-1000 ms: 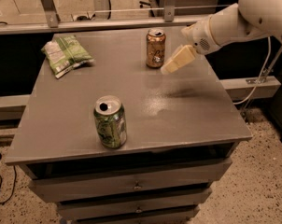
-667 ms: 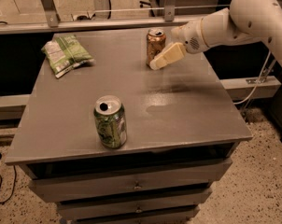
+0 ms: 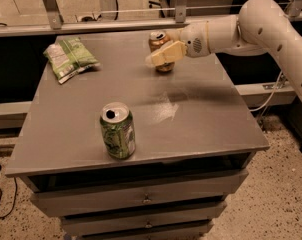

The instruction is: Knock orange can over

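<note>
The orange can (image 3: 160, 38) tilts to the left near the far edge of the grey tabletop (image 3: 206, 114), copper-brown with a silver top. My gripper (image 3: 162, 54) reaches in from the right on a white arm and sits right in front of the can, covering most of its body. Its pale fingers (image 3: 168, 51) point left across the can. The can's top and base still show.
A green-and-white can (image 3: 118, 130) stands upright near the front of the table. A green snack bag (image 3: 68, 59) lies at the far left. Drawers (image 3: 141, 199) sit under the tabletop. A metal rail (image 3: 116, 24) runs behind the table.
My gripper has moved left from beside the orange can to directly in front of it. The can now tilts to the left.
</note>
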{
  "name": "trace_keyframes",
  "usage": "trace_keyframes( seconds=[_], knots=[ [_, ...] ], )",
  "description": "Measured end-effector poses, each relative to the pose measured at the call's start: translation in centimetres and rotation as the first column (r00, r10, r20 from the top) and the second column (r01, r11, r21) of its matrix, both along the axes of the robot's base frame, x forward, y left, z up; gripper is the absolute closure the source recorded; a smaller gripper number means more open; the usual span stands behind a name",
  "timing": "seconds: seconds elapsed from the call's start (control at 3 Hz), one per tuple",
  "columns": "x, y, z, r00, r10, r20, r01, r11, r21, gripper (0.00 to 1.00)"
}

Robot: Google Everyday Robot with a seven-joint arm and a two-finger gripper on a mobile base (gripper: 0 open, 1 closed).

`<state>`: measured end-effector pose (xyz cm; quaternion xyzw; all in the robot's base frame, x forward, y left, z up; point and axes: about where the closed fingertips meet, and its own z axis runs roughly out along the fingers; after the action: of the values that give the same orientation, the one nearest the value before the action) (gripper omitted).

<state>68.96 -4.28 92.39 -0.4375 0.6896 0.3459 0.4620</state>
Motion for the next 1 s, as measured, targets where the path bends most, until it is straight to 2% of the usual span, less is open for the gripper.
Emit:
trace_keyframes(
  seconds=[0.33, 0.67, 1.0],
  knots=[
    [-2.2, 2.2, 4.2, 0.9975, 0.070, 0.011, -0.071, 0.993, 0.096, 0.00],
    [-3.8, 3.2, 6.8, 0.9940, 0.107, 0.023, -0.109, 0.986, 0.127, 0.00],
    [-5.4, -1.1, 5.2, 0.9956, 0.084, 0.041, -0.087, 0.992, 0.095, 0.00]
  ],
)
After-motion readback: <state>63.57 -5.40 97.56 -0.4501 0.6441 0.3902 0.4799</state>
